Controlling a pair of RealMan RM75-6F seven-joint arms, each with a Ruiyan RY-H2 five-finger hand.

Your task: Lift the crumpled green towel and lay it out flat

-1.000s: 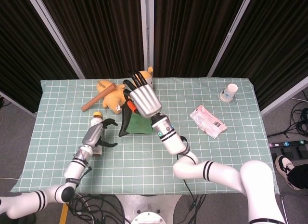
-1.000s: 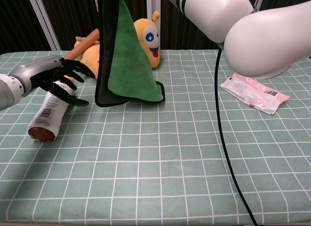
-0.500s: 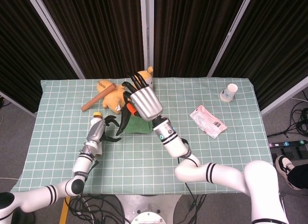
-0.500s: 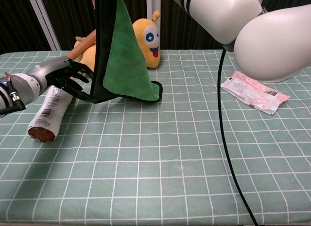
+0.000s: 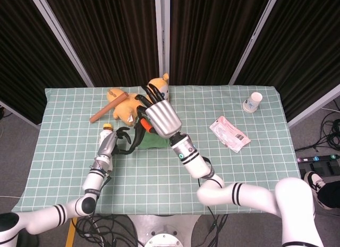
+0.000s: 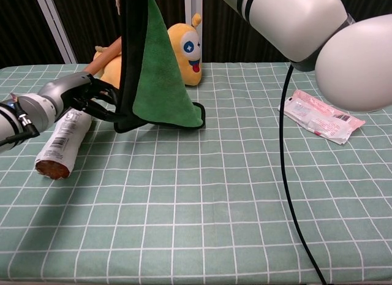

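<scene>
Chest view: my right hand grips the green towel by its top, hanging it over the table, bottom edge touching. My left hand pinches its lower left corner, beside the bottle.

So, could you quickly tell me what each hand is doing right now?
Left hand: fingers reach to the hanging green towel's lower edge; whether it grips cannot be told.
Right hand: holds the towel up by its top.
</scene>
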